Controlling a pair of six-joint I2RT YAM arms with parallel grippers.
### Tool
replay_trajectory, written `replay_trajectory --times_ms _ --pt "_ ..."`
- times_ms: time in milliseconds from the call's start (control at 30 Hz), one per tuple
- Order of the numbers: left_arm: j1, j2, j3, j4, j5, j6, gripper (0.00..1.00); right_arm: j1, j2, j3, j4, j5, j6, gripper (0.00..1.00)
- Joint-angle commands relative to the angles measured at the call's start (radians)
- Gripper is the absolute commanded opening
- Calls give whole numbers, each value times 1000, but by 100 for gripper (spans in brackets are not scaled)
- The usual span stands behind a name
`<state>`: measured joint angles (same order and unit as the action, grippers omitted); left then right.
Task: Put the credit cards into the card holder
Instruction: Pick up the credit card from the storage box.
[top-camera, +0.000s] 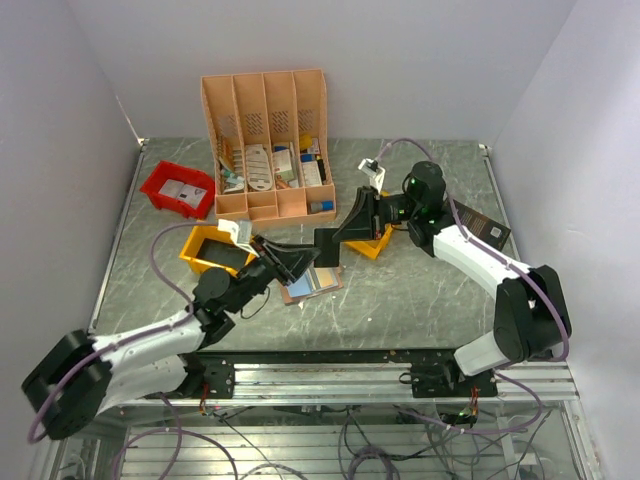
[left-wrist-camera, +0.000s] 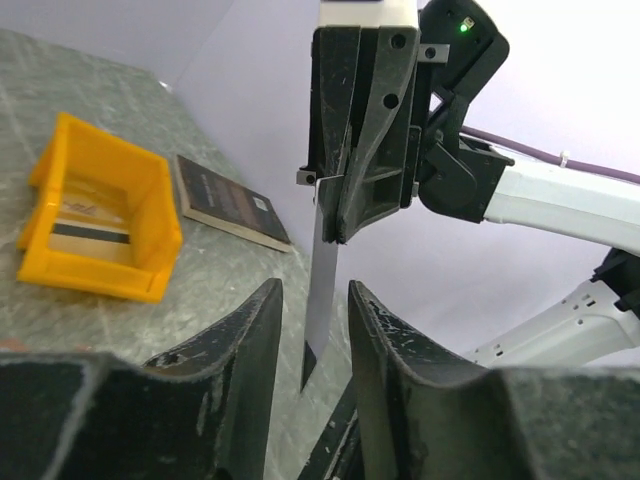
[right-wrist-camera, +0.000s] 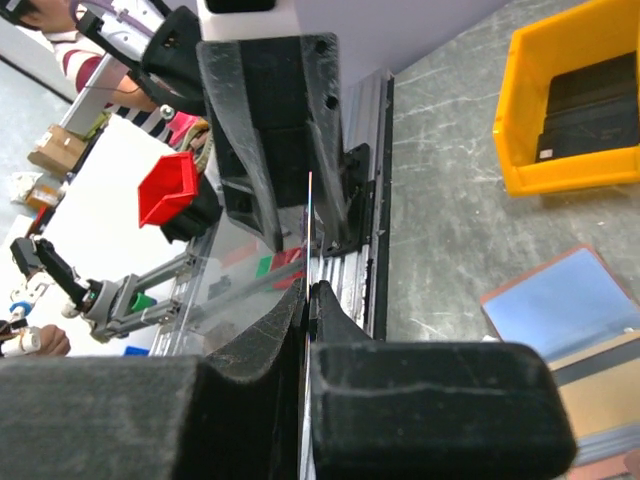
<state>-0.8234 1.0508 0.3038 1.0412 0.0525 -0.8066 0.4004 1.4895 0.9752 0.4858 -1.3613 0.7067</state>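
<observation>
On the left gripper (left-wrist-camera: 312, 300) the jaws stood released either side of an edge-on credit card (left-wrist-camera: 322, 262), clenched by the right gripper (left-wrist-camera: 338, 218) in the air near the open card holder (top-camera: 312, 283) on the surface (top-camera: 420, 292); the left should back off straight, never brushing it.

Grey marbled table (top-camera: 430, 290) carries: peach slotted organiser (top-camera: 265, 140) at far edge; red bin (top-camera: 177, 188) far left; left yellow bin (top-camera: 192, 250); right yellow bin (top-camera: 378, 245); black book (top-camera: 487, 226) at right; open card holder (top-camera: 318, 281) near centre.
</observation>
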Motion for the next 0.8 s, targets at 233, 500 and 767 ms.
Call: replay_trajectory --times_ms 233,500,767 --pt "-4 -455 -39 -790 -243 106 65 -51 110 120 -631 130 -655 0" --pt "-4 -284 -31 -796 -213 41 68 -30 264 157 -688 227 -673 0" --pt "12 21 50 -750 -194 52 37 8 363 171 -664 292 -653 0"
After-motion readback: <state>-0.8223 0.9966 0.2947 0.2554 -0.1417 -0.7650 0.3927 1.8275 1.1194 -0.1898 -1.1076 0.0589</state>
